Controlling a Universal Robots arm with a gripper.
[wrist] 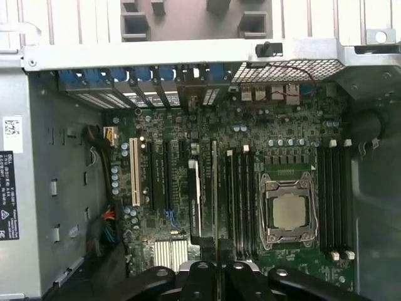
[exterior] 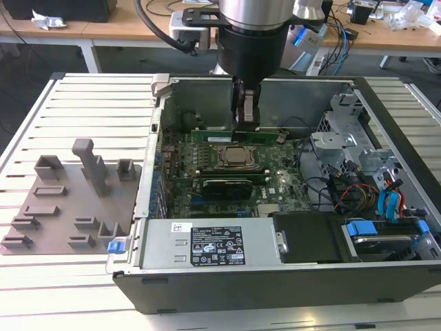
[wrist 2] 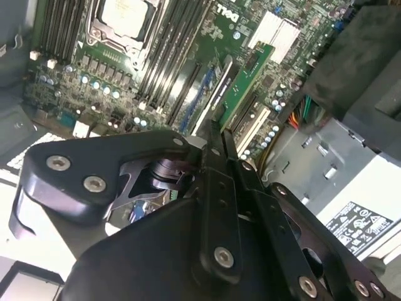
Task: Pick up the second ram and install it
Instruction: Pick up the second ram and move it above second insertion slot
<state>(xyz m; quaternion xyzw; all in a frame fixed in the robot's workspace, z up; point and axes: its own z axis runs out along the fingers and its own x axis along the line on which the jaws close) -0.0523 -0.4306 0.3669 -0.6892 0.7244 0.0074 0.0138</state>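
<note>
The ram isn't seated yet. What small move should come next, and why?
Probably a slight move to line the ram up over its slot: the end effector is shut on the ram, which still hangs in the air well above the board.

The arm point(exterior: 251, 34) stands vertical above the socket point(exterior: 233, 156), wrist pointing straight down. The gripper point(exterior: 246, 123) sits high over the board, appearing just beyond the socket's far edge in the exterior view. Its fingers point(wrist 2: 216, 207) are closed, clamping the ram point(wrist 2: 247, 81) between them.
</note>
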